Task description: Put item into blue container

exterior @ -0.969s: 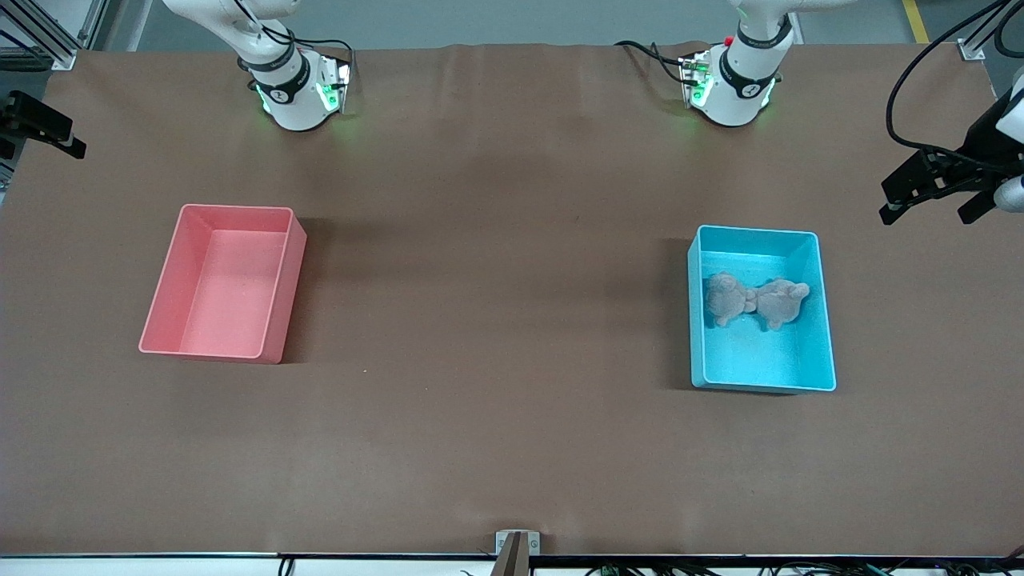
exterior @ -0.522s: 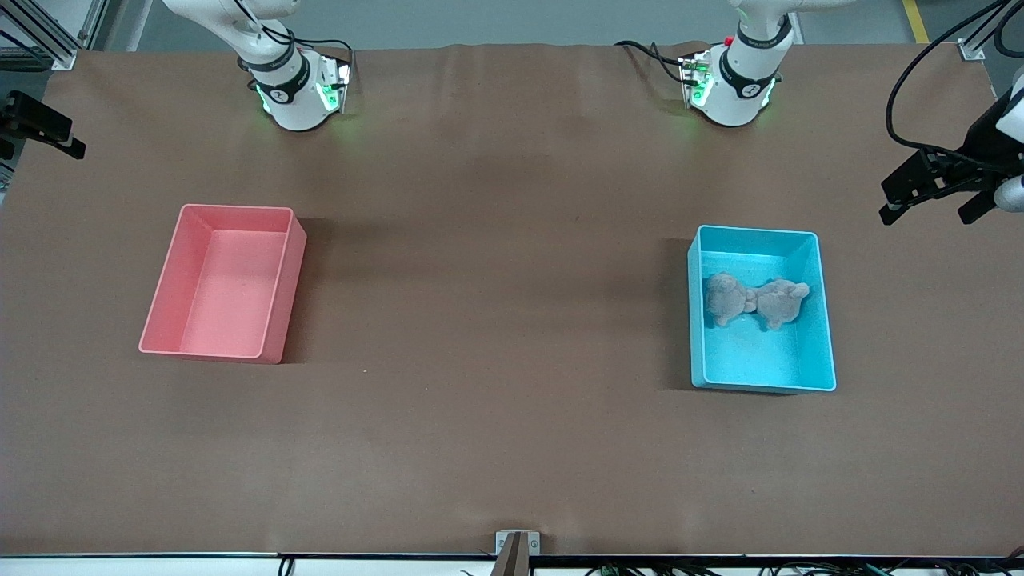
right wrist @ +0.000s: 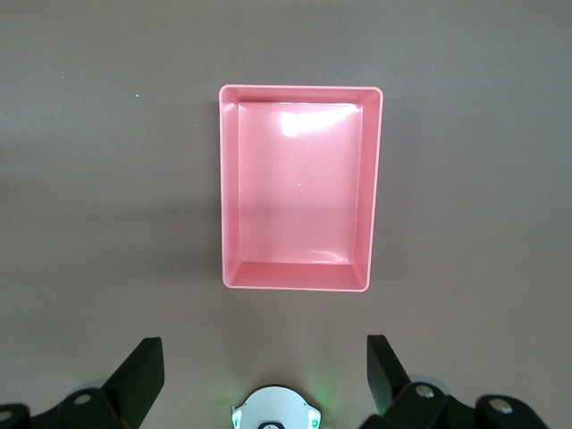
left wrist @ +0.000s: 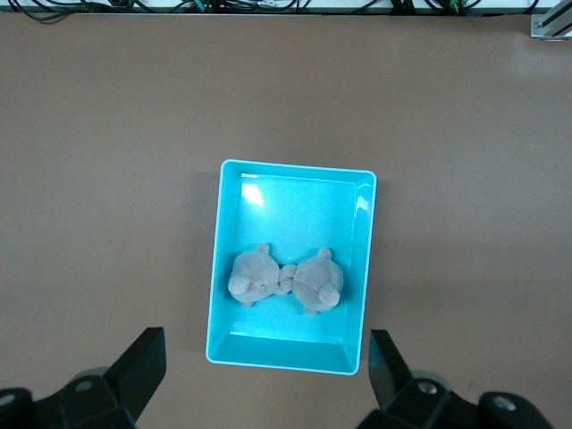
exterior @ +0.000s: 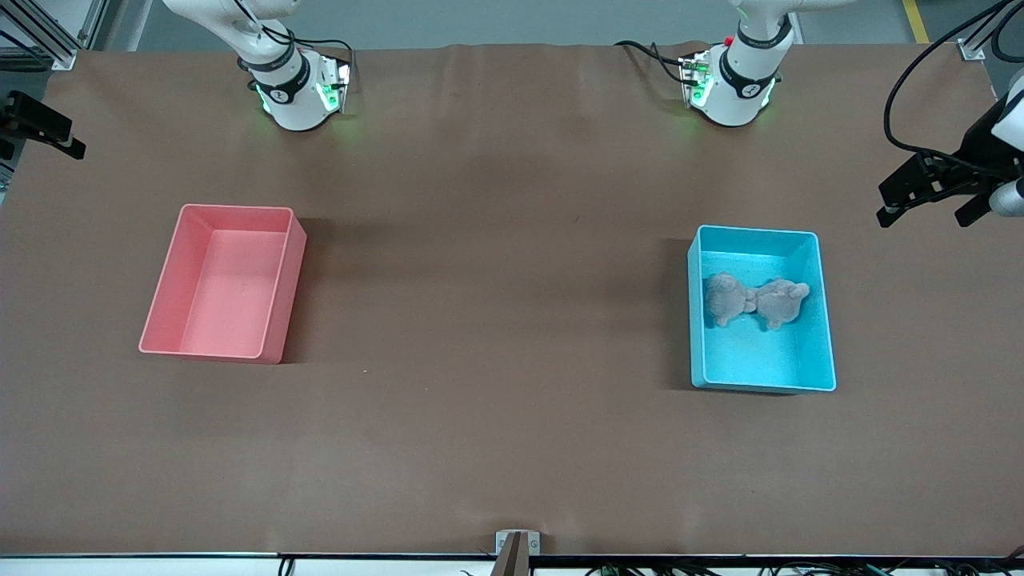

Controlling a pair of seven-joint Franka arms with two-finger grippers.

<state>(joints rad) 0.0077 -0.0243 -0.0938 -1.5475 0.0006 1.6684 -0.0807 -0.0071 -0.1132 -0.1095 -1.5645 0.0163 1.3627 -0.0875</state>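
The blue container stands toward the left arm's end of the table. Two grey plush toys lie side by side and touching on its floor, one next to the other. My left gripper hangs open and empty, high up beside the container's end of the table. My right gripper is open and empty too, high at the right arm's end of the table, where it waits.
A pink-red bin of the same size stands empty toward the right arm's end. Both arm bases sit along the table's edge farthest from the front camera. Brown table surface lies between the bins.
The left gripper has stayed in place. The bins, the toys and the right gripper have not moved.
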